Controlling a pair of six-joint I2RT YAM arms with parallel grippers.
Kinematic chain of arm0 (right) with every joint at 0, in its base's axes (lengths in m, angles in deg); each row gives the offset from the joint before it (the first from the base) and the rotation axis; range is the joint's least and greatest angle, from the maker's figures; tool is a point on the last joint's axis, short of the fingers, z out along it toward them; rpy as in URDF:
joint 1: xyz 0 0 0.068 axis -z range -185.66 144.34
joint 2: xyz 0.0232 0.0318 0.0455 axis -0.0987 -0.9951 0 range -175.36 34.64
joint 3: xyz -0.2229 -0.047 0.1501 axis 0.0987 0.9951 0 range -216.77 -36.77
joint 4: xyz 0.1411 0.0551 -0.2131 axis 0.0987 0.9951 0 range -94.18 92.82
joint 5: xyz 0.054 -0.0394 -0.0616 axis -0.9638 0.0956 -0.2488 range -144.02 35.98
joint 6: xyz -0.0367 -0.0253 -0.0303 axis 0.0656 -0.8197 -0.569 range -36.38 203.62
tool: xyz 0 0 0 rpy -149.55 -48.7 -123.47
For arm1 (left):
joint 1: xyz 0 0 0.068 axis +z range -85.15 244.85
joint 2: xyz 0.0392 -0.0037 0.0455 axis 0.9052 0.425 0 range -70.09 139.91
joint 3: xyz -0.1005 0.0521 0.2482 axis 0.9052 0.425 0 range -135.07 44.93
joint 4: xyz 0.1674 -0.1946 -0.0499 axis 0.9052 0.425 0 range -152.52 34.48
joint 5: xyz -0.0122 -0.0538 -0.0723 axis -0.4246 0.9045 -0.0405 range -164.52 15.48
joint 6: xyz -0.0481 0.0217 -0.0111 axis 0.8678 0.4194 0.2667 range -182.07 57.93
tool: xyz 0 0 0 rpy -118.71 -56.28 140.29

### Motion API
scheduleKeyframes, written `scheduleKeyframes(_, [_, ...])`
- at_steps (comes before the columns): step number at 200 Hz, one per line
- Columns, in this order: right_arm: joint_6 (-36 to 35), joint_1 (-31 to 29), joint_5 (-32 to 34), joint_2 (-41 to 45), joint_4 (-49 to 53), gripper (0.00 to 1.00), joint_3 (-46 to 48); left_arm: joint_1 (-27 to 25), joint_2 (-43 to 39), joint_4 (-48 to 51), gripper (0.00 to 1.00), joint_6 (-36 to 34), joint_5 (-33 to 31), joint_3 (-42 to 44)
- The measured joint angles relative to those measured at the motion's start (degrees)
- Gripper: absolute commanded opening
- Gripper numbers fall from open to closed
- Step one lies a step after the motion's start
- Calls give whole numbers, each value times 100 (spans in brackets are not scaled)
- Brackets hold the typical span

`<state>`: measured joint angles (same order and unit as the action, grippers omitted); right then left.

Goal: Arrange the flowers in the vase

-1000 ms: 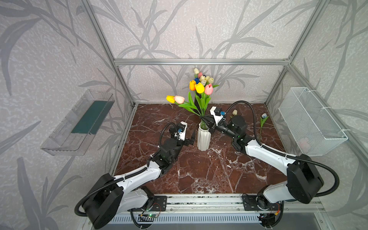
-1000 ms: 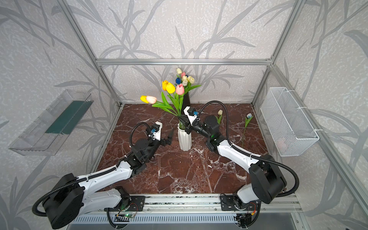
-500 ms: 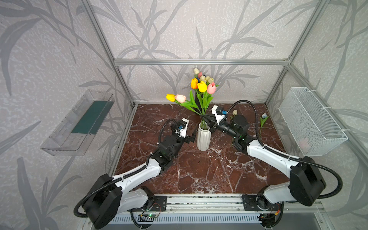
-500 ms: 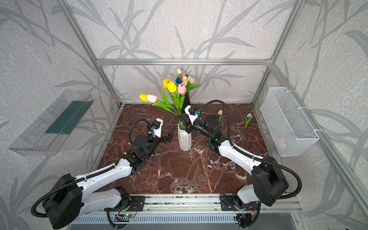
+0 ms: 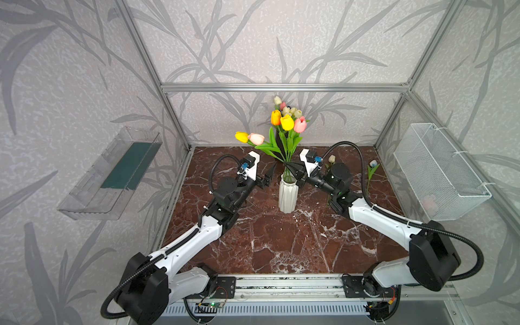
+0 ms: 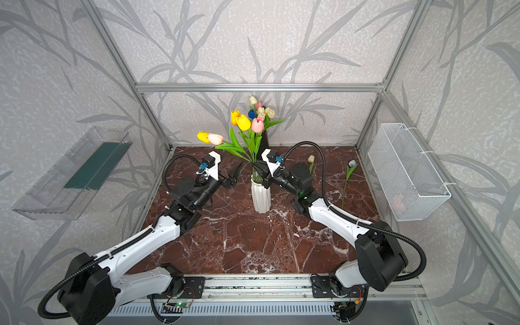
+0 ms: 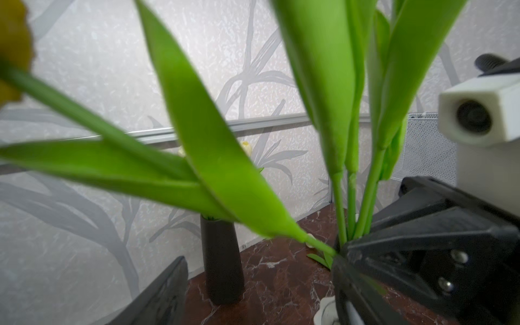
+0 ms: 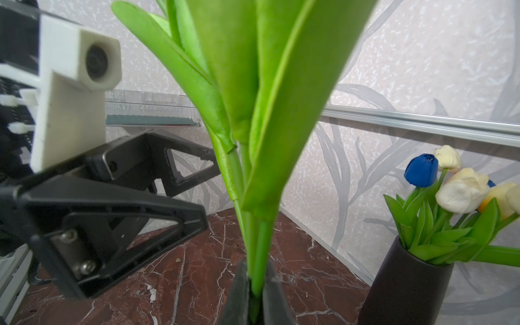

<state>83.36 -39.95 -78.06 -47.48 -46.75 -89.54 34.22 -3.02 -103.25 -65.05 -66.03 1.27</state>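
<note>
Above white vase (image 5: pixel 287 197): flower stems (image 8: pixel 260 239) pinched in right hand (image 8: pixel 255 281).

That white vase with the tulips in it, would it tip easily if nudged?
Probably: the white vase is tall and narrow, with tulips rising well above it, some leaning sideways. It looks ceramic, so likely fragile. The right gripper, shut on the stems above its rim, may steady it.

Cannot make out the pale pink thing (image 5: pixel 429 203) inside the wire basket (image 5: pixel 439 157). See only a blurred, cropped yellow tulip head (image 7: pixel 12 47) in the left wrist view.
</note>
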Motion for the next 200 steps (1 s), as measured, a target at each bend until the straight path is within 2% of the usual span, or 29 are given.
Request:
scheduleKeyframes(18, [-2, 0, 0, 0, -4, 0, 28, 4, 146, -22, 63, 44, 229, -249])
scheduleKeyframes(58, [-4, 0, 2, 0, -11, 1, 33, 4, 422, 13, 31, 111, 542, -505])
scheduleKeyframes(80, [-4, 0, 4, 0, -9, 1, 35, 7, 433, 101, 22, 105, 645, -555])
scheduleKeyframes(92, [-7, 0, 11, 0, -7, 1, 33, 11, 433, 179, 20, 109, 680, -612])
scheduleKeyframes(113, [-28, 0, 61, -2, -11, 2, 33, 7, 391, 352, 8, 111, 780, -704])
scheduleKeyframes(200, [-42, 0, 105, -24, -44, 2, -127, -22, 339, 1051, 7, 114, 1106, -1226])
